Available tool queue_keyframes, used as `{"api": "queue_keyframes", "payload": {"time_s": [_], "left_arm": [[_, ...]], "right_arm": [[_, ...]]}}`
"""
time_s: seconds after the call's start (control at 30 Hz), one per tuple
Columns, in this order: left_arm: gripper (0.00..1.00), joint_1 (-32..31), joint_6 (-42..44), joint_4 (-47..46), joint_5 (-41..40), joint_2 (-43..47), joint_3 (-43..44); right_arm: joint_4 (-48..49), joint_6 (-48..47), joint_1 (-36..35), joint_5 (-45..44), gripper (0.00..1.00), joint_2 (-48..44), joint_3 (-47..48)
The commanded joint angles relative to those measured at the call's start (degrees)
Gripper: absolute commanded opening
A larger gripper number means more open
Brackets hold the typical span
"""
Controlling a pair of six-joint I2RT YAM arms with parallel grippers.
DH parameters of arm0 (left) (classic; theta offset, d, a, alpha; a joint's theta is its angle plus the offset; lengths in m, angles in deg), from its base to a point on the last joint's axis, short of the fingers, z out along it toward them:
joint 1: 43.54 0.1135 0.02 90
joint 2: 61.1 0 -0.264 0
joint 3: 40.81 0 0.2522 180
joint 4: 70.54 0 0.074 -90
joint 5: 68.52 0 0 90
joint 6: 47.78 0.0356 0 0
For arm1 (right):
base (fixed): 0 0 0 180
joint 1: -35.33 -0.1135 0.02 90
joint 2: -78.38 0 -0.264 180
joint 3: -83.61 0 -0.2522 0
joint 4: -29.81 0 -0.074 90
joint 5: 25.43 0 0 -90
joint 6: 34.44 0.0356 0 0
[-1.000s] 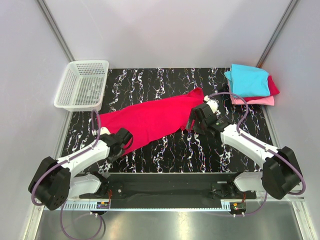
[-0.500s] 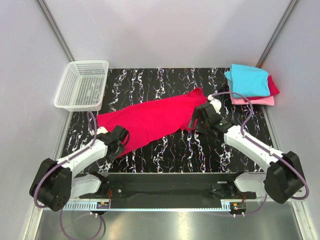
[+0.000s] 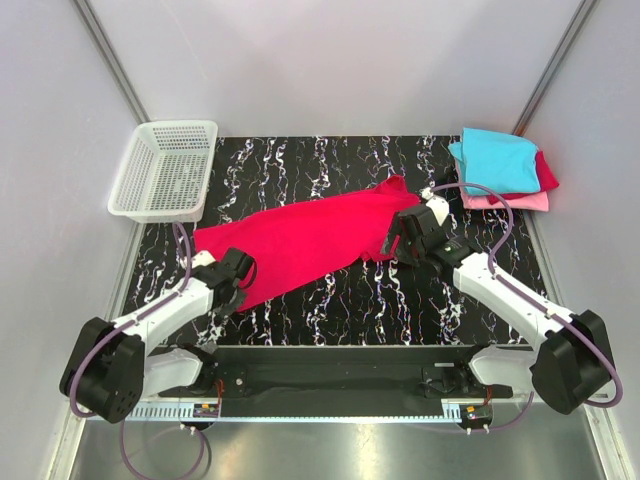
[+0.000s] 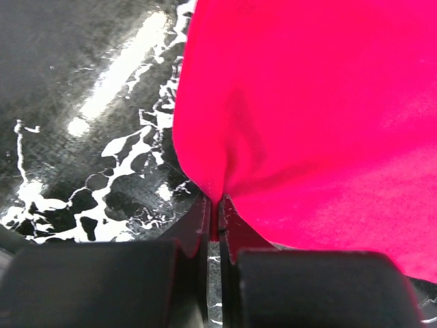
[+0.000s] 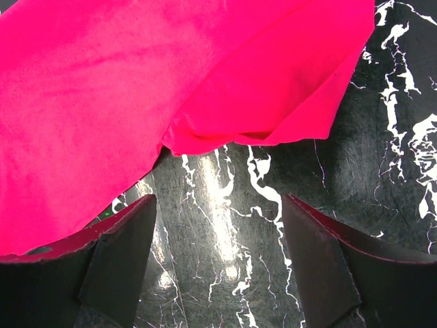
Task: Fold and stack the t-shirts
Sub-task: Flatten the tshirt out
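Left wrist: your left tool (image 4: 213,229) is clamped on the crimson t-shirt (image 4: 307,102).
Limp cloth will likely sag; pinch its corner with your open, empty right tool (image 5: 218,249).

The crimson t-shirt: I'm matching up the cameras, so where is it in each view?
Top external: crimson t-shirt lies diagonally, mid-picture.
Left wrist: upper right, edge pinched in left hand.
Right wrist: top and left, beyond open right hand.
Shared landmark: black marbled tabletop.
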Motion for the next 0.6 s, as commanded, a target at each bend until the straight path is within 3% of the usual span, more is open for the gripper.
{"api": "queue_keyframes", "payload": {"time_s": [0.0, 0.27, 0.47, 0.57], "left_arm": [[0.00, 0.20, 0.77, -1.33, 3.25, 0.14, -0.99], [0.00, 0.12, 8.06, -0.89, 3.34, 5.49, 5.06], [0.00, 0.20, 16.32, -0.10, 1.50, 6.38, 16.13], [0.00, 0.20, 19.49, -0.27, 1.05, 4.72, 22.11]], "right_arm": [[-0.53, 0.11, 0.46, -1.60, 0.81, 0.23, 1.81], [-3.17, 5.56, 0.98, -7.47, 0.76, 2.78, 1.82], [-3.43, 7.06, 3.52, -8.63, 0.75, 6.46, 1.99], [-3.34, 7.15, 6.86, -6.88, 0.68, 8.92, 1.90]]}}
